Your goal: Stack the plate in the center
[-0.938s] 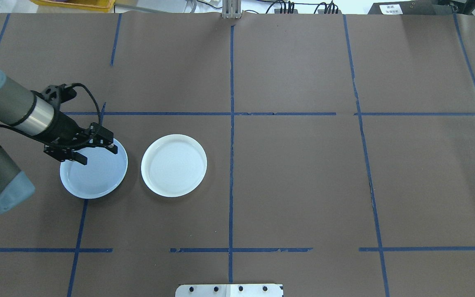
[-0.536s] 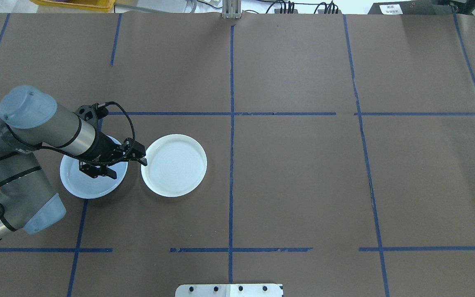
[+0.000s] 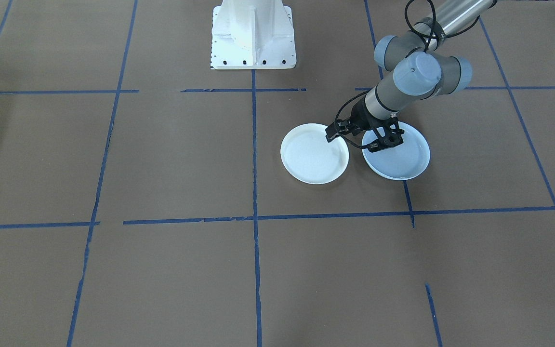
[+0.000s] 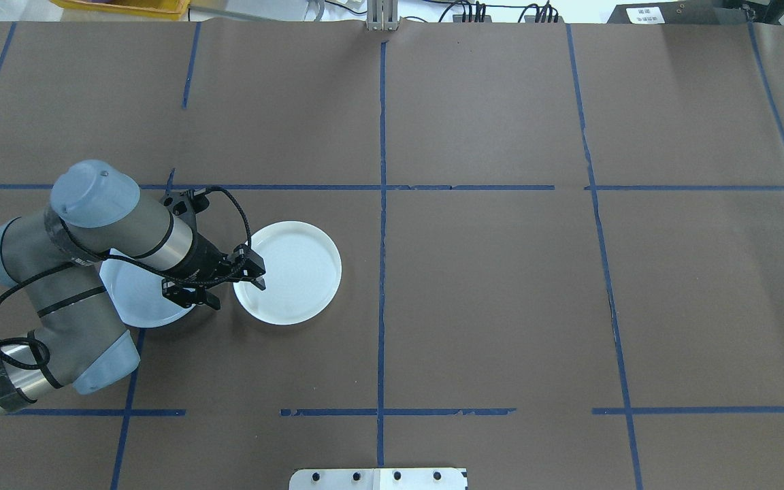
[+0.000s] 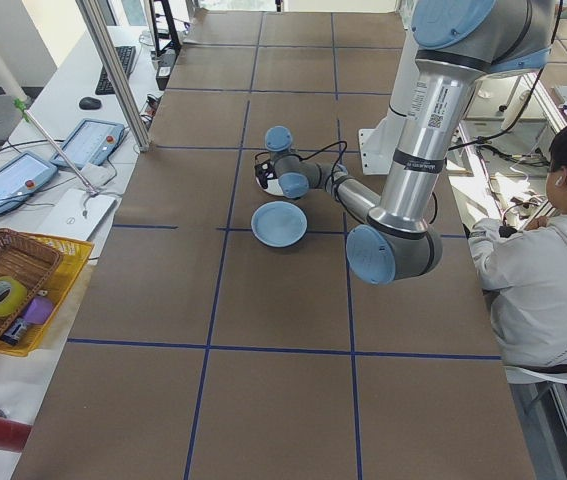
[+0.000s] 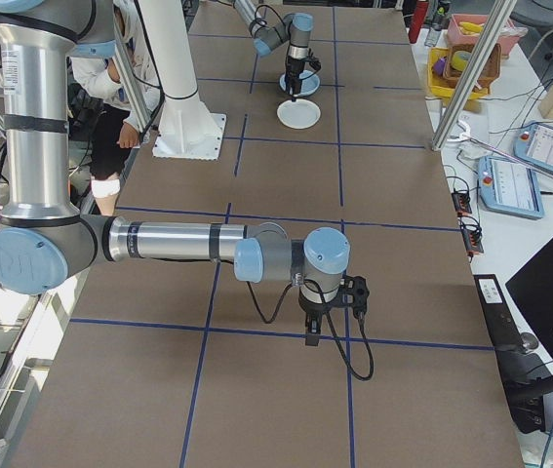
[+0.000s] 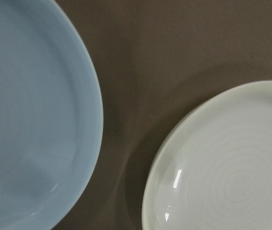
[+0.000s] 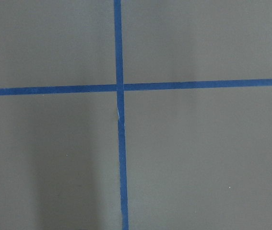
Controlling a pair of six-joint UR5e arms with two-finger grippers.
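Pale blue plate [image 4: 135,299] lies flat on brown paper-covered table [image 4: 487,286], at 9 o'clock of white plate [image 4: 295,272], near it, narrow strip of paper between rims. Left arm partly hides it from above. Left gripper [image 4: 226,286] hangs over gap between plates, fingers spread apart, grasping nothing; one fingertip over white plate's near rim, other by blue plate's edge. Right gripper [image 6: 330,312] far off at table's other end, high over blue tape cross [image 8: 118,87]; spread or clenched, cannot tell. Seated person [image 5: 548,270] by table edge.

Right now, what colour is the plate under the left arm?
Pale blue plate, clearest in the left wrist view.
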